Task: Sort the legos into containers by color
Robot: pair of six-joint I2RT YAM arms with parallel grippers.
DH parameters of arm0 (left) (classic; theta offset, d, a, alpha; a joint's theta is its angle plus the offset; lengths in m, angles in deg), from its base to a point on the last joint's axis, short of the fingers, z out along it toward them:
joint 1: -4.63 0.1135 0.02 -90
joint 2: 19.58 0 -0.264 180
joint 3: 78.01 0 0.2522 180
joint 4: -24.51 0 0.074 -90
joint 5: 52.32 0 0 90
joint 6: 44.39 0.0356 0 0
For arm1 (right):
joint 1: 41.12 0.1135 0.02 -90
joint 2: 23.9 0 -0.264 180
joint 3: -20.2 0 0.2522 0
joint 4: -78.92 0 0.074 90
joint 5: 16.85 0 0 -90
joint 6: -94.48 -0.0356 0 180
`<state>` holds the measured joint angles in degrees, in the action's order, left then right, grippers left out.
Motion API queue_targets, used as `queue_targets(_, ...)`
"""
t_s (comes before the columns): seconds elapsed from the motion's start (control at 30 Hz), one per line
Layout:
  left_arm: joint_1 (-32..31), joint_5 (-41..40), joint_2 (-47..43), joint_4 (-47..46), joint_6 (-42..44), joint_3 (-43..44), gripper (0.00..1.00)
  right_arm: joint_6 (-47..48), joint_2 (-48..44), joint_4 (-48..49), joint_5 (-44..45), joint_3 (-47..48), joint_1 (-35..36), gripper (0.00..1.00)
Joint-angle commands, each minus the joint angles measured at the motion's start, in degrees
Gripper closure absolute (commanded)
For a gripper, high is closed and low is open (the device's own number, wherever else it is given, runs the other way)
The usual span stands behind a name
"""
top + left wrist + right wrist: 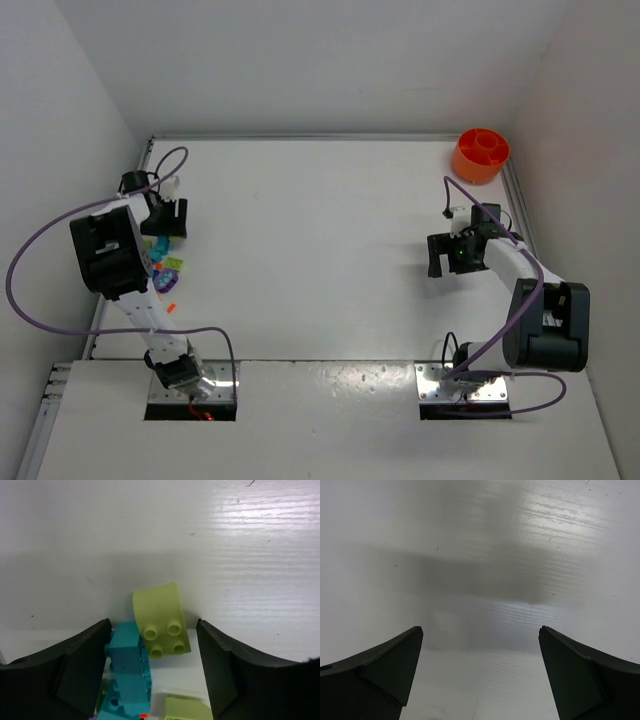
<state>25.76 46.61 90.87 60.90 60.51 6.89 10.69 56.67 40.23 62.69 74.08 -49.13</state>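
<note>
**A:** How are the jaws of the left gripper (152, 625) held?

**B:** They are held apart and clamped on nothing. Two legos are bracketed between them. A lime-green brick (161, 622) with a curved back is set just inside one finger, with a thin gap left. A teal brick (127, 670) seems to be touched by the other finger.

**A:** What could be spoiled from here?

**B:** If the jaws are shut here, two colours could be pinched together. The curved brick could also be squeezed out across the table (210, 540).

**A:** And the right gripper (480, 635)?

**B:** It is spread wide above the table, and nothing is seen between its fingers.

**A:** Where is the container found?

**B:** The orange tub (481, 155) is seen well apart from the left hand, in the far corner beyond the right hand. A shallow grip could be lost on that long carry.
</note>
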Motion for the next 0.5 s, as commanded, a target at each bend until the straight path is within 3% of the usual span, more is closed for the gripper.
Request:
queue_targets(0.0, -2.04, 1.79, 0.90, -0.48, 0.84, 1.38, 0.26, -0.24, 0.02, 1.02, 0.35, 2.07, 0.19, 0.00)
queue_targets(0.23, -6.97, 2.94, 0.90, -0.48, 1.45, -1.08, 0.34, -0.24, 0.02, 1.02, 0.35, 2.07, 0.19, 0.00)
queue_targets(0.47, -12.24, 5.92, -1.02, -0.48, 0.32, -2.22, 0.35, -0.24, 0.02, 1.02, 0.35, 2.07, 0.19, 0.00)
